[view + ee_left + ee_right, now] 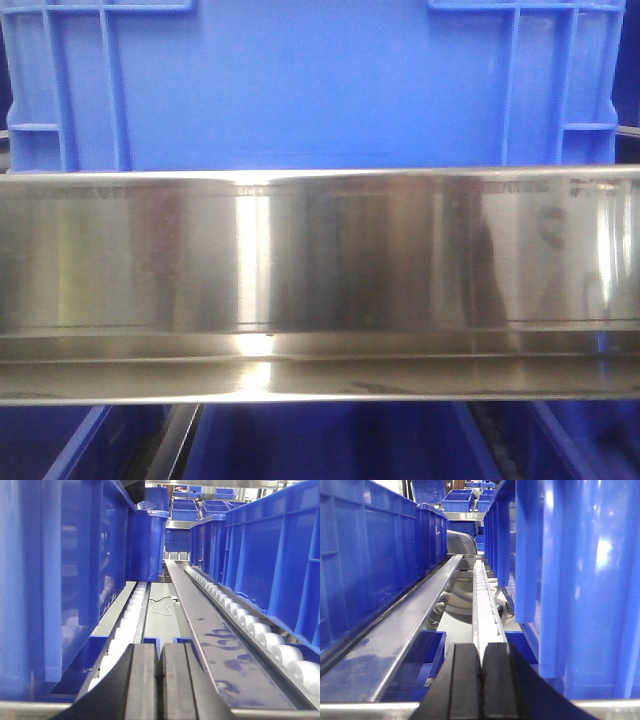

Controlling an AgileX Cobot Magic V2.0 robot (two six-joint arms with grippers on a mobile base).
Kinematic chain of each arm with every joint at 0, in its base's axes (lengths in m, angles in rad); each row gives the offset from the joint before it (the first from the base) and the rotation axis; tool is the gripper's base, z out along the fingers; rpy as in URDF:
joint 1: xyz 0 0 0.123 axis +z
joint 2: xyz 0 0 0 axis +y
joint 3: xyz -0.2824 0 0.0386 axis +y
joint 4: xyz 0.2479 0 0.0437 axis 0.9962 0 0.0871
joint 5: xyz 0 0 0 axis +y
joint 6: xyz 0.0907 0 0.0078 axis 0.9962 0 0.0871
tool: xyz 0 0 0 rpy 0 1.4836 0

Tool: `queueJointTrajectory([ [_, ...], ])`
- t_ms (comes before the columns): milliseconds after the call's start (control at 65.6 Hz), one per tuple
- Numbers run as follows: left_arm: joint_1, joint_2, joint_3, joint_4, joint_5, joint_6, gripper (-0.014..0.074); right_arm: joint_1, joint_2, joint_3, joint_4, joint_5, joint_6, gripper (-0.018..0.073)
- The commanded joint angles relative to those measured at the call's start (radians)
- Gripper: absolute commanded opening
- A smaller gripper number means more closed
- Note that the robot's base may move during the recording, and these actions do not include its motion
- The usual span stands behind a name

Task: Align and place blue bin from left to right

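Front view: the blue bin (320,80) fills the whole top, from 10 round to 2 o'clock, with its smooth side wall facing the camera and ribs near both ends. A shiny steel rail (320,280) runs straight across the middle and covers the bin's bottom edge. There's more blue plastic under the rail at 6 o'clock. No gripper shows up in this one.

Left wrist view: the left gripper (160,652) sits at 6 o'clock with its black fingers pressed flat together, just a thin seam between them, pinching nothing. A tall blue crate wall (60,580) looms at 9 o'clock and another crate row (280,570) sits at 3. Between them a flat steel strip (215,640) and a white roller track (260,635) run off toward 12. A white cable (162,605) lies on the floor near the centre. Can't tell which of these crates is the one from the front view.

Right wrist view: the right gripper (481,652) is at 6 o'clock too, fingers squeezed together and holding nothing. A roller strip (482,605) runs toward 12 right above it. A huge blue wall (590,580) is at 3 o'clock, with a line of crates (365,555) at 9.
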Motion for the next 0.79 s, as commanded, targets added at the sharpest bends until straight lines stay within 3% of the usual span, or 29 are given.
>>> queueJointTrajectory([
  [0, -0.008, -0.004, -0.003, 0.003, -0.012, 0.000, -0.0111, -0.004, -0.002, 0.000, -0.005, -0.025, -0.007, -0.0069],
  [777, -0.007, -0.004, -0.003, -0.005, -0.098, 0.000, -0.0111, -0.004, -0.002, 0.000, -0.005, -0.075, -0.007, -0.0069],
])
